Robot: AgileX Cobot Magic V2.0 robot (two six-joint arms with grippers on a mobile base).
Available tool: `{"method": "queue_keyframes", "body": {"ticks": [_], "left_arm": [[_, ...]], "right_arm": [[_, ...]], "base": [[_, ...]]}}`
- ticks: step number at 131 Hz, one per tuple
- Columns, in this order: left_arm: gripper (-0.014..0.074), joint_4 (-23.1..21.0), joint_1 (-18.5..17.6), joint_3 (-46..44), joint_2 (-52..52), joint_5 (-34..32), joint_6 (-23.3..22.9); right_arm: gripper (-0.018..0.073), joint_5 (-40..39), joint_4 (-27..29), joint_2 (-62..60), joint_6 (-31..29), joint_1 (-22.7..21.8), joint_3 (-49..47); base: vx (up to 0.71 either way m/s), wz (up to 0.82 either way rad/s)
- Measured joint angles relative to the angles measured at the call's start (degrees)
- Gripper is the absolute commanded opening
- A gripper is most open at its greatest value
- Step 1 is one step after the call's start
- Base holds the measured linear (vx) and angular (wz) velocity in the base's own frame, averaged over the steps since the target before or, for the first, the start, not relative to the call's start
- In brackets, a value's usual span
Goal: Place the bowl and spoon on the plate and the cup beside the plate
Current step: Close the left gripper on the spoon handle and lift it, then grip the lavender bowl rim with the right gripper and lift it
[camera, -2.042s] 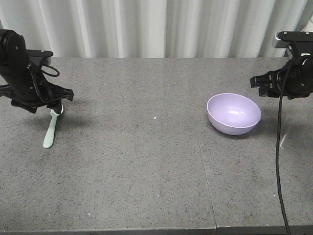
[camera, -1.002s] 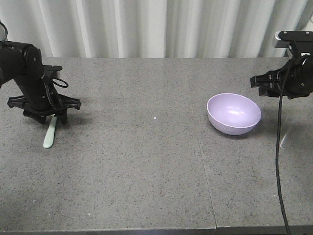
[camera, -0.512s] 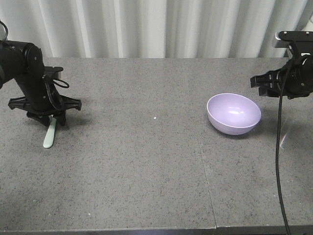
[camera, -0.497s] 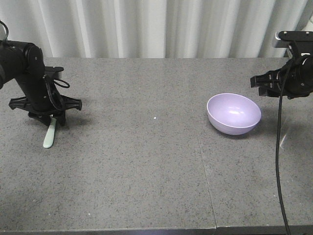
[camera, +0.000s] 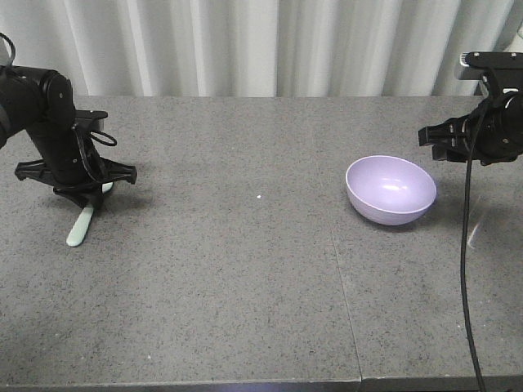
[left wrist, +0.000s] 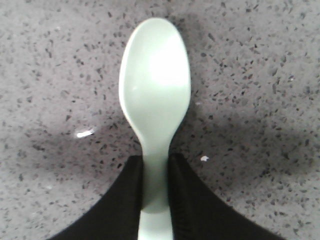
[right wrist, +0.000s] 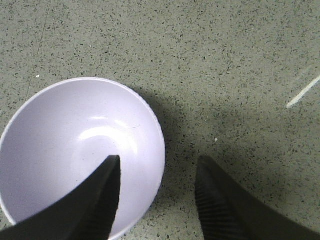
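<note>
Two left fingers (left wrist: 120,210) pinch the spoon (left wrist: 155,90) neck, bowl (camera: 391,189) well apart.

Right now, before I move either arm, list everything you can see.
spoon: one, pale mint green, left end of the table.
bowl: one, lavender, upright and empty, right part of the table.
table: one, grey speckled, bearing both.
curtain: one, white, behind the table.
cable: one, black, hanging from the right arm.
plate, cup: none in view.
left hand: black, shut on the spoon's neck.
right hand: black, open, above the bowl's rim.
</note>
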Motion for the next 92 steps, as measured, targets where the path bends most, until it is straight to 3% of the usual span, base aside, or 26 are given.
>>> {"method": "queue_keyframes", "body": {"ticks": [54,92], "left_arm": [[-0.0008,0.3,0.0,-2.0,-14.1,1.4,0.0],[-0.0007,0.4,0.0,-2.0,-18.2,1.7,0.0]], "right_arm": [[0.0351,0.5,0.0,0.0,0.0,0.0,0.0],[0.0351,1.0,0.0,0.0,0.0,0.0,0.0]], "base": [[0.00,0.00],[0.00,0.00]]}}
